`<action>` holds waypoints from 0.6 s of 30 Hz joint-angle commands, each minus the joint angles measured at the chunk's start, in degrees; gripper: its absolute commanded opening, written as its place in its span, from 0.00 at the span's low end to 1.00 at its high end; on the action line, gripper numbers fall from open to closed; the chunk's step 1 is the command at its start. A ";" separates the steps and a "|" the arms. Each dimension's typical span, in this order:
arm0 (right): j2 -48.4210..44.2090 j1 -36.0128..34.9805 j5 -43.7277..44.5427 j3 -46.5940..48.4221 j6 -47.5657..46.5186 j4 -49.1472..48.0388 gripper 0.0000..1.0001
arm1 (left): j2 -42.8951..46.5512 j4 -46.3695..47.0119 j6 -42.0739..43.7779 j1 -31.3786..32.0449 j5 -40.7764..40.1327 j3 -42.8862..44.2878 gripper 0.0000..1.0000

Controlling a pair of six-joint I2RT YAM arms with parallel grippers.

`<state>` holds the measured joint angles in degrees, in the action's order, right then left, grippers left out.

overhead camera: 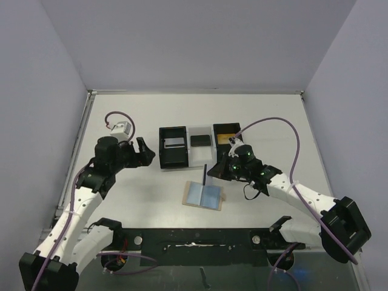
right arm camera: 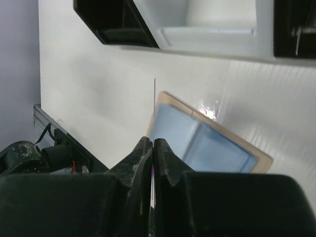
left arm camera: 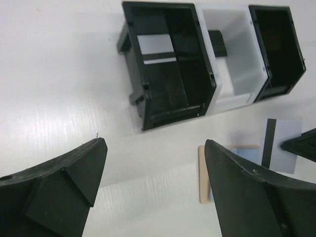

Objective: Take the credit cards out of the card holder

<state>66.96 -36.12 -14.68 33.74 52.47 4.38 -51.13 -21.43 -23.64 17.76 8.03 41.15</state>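
The card holder (overhead camera: 204,195) lies open and flat on the table, a tan wallet with two blue-grey panels (right arm camera: 207,140). My right gripper (overhead camera: 213,174) hangs just above its far edge, shut on a credit card (right arm camera: 154,98) that shows edge-on between the pads. In the left wrist view this card (left arm camera: 281,143) is grey with a dark stripe, and the holder's tan edge (left arm camera: 203,173) peeks out beside my finger. My left gripper (overhead camera: 147,151) stands open and empty left of the tray, its fingers (left arm camera: 74,173) wide apart over bare table.
A three-compartment tray (overhead camera: 162,151) sits behind the holder: black left, white middle (overhead camera: 200,151), black right (overhead camera: 225,134). A grey card (left arm camera: 155,47) lies in the left compartment and a dark card (overhead camera: 200,140) in the middle one. Walls enclose the table.
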 commanded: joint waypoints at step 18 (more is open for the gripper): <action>4.25 -12.13 39.47 19.58 -42.12 -3.81 0.00 | 9.30 0.56 2.87 -9.28 -13.12 -2.07 0.84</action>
<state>71.24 -48.16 14.37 50.54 25.36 6.57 -44.64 -22.94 -20.38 8.82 -0.32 39.05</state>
